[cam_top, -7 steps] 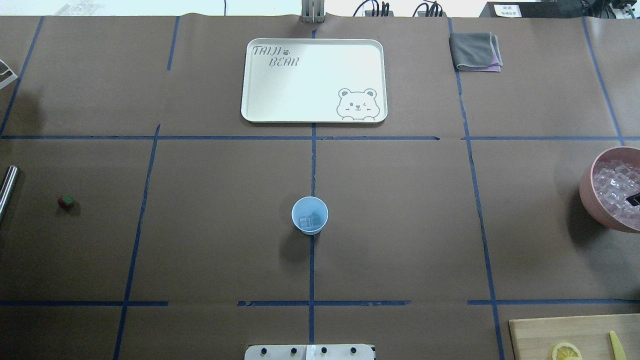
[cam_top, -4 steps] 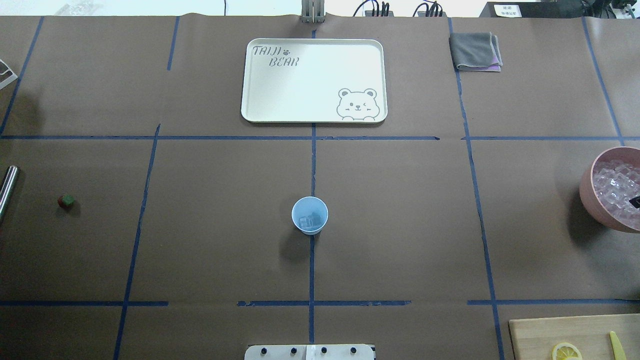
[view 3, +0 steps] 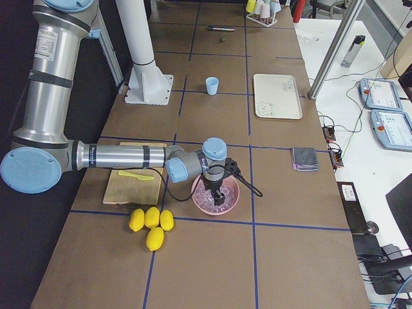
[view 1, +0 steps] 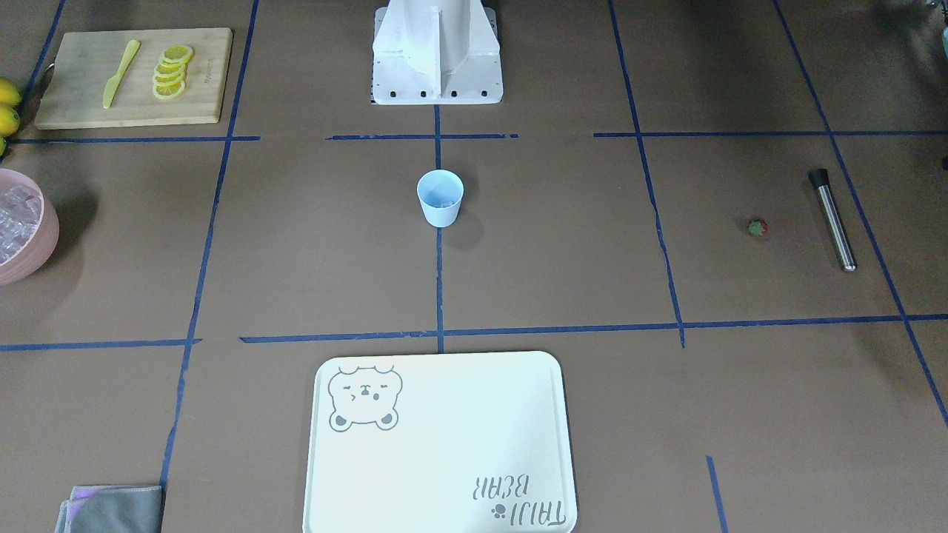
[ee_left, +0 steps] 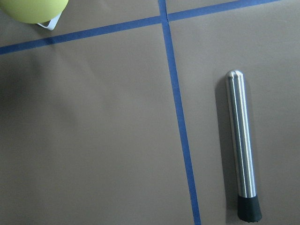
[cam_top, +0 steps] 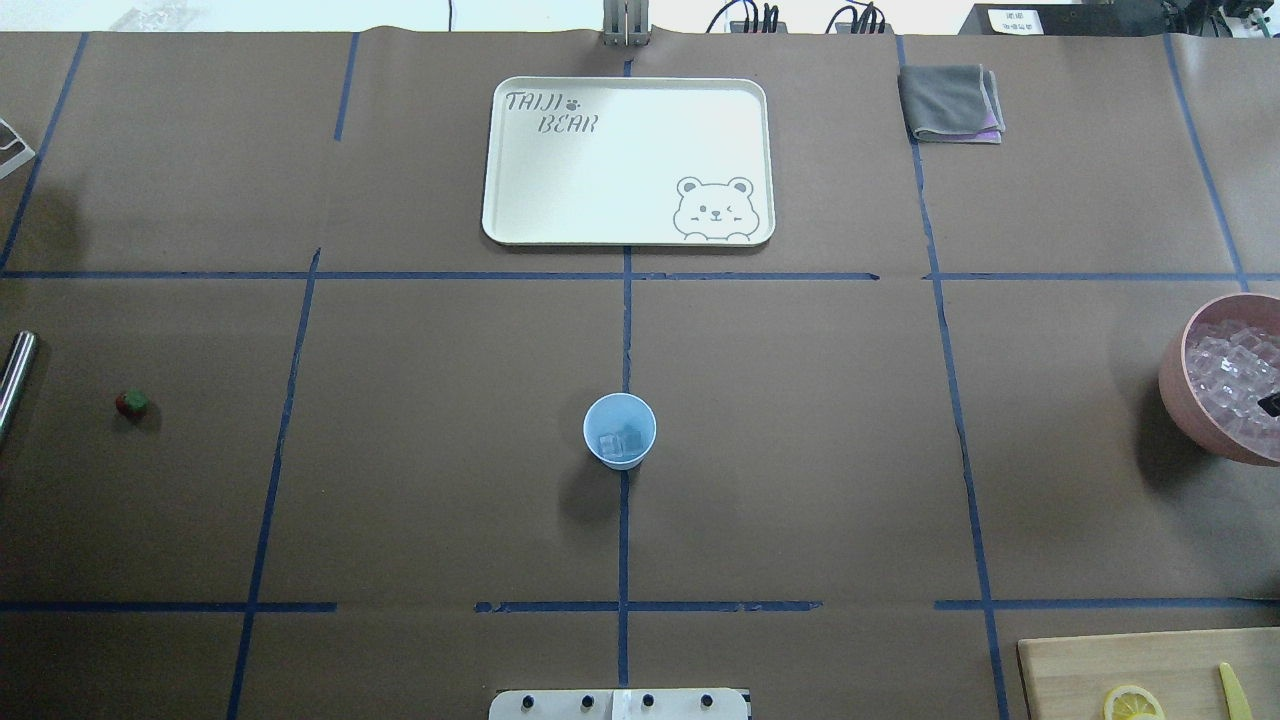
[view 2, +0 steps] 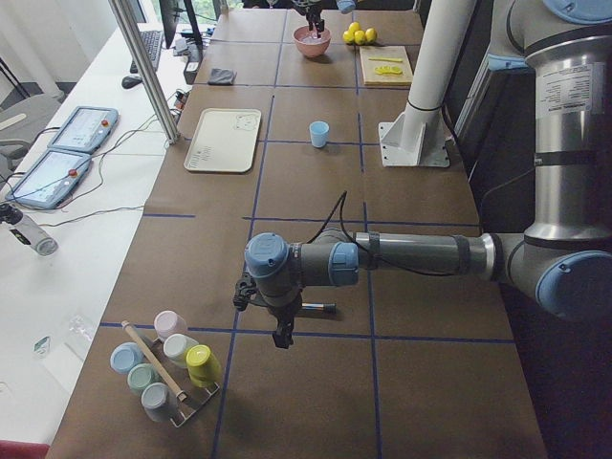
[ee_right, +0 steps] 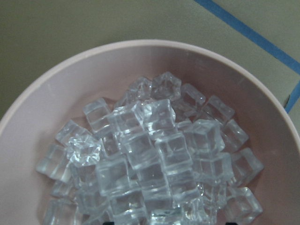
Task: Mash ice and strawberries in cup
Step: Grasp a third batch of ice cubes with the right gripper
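The pale-blue cup (cam_top: 620,431) stands upright mid-worktop (cam_top: 800,450), ice cubes (cam_top: 622,441) inside. The strawberry (cam_top: 132,403) lies well apart, near a steel rod (view 1: 832,220). The left gripper (view 2: 281,335) hangs by the rod, the right gripper (view 3: 219,201) over a pink bowl (cam_top: 1172,380) heaped with more cubes; the left's jaws stand wide open, but how wide the right's stand cannot be told.

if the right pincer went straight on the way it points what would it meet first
The ice piled in the pink bowl: the right pincer points down at it, though how close is unclear.

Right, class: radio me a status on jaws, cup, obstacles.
Left jaws by muddler, right jaws over bowl, left wide open, right's state unreadable. Cup holds ice; strawberry out on table. Nothing between them.
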Available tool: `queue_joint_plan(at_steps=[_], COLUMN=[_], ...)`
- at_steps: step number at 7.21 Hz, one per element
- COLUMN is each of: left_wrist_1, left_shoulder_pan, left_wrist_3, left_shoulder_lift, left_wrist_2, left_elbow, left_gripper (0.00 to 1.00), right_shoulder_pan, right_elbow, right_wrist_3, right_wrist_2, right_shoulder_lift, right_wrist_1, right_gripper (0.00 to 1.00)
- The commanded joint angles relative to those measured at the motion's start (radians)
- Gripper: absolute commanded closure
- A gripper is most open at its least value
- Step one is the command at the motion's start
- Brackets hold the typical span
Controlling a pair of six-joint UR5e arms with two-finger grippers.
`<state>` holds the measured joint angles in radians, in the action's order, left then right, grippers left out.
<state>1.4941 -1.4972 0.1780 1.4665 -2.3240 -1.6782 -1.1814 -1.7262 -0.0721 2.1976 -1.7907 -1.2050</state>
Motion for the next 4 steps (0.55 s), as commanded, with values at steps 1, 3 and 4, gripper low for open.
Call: queue_joint_plan(at_steps=[1, 3, 4], left_wrist_1=[0.000, 0.000, 0.002], left_shoulder_pan=[0.000, 0.000, 0.000], left_wrist_3=[0.000, 0.001, 0.001], left_shoulder_lift=[0.000, 0.000, 0.002], left_wrist_2=[0.000, 0.000, 0.000], left_elbow=[0.000, 0.000, -0.001], left_gripper=[0.00, 0.00, 0.00], right_shoulder_pan=[0.003, 0.003, 0.003], right_elbow=[0.001, 0.002, -0.001], right_wrist_3=[-0.001, -0.005, -0.005], right_wrist_2=[-0.004, -0.004, -0.004], right_shoulder_lift=[0.001, 0.002, 0.004], right_wrist_1=[-0.002, -0.005, -0.005], right_gripper=[0.53, 0.88, 0.95])
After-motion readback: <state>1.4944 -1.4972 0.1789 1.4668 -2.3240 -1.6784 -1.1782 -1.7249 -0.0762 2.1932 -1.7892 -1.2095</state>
